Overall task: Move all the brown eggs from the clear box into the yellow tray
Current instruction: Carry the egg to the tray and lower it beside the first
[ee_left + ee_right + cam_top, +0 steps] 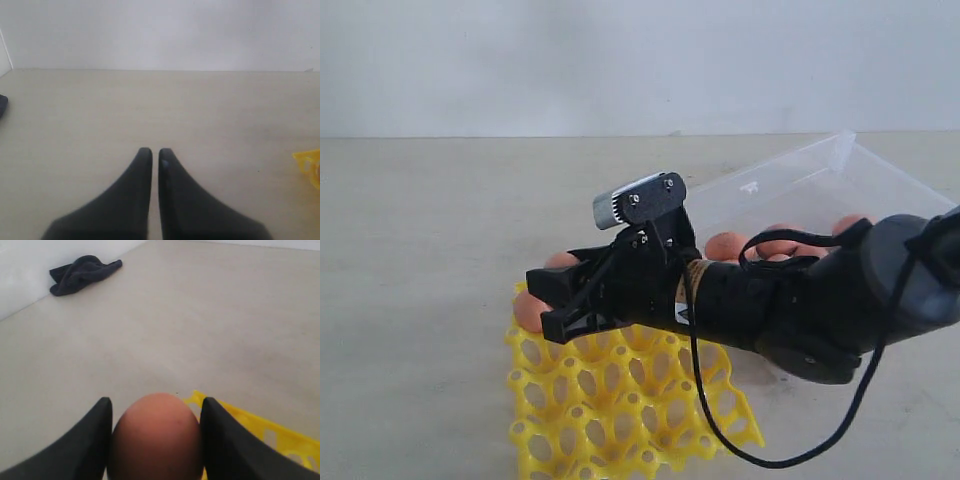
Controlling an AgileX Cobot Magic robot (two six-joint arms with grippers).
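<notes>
We're early on: our right end effector (156,406) pinches a brown egg (157,440) over the mostly empty yellow tray (620,402). More eggs (725,245) lie in the clear box (800,182). Left end effector (155,152) is pressed together.

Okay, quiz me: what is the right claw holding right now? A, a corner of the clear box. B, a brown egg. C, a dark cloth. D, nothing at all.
B: the right wrist view shows a brown egg clamped in the right claw, just above the edge of the yellow tray.
</notes>
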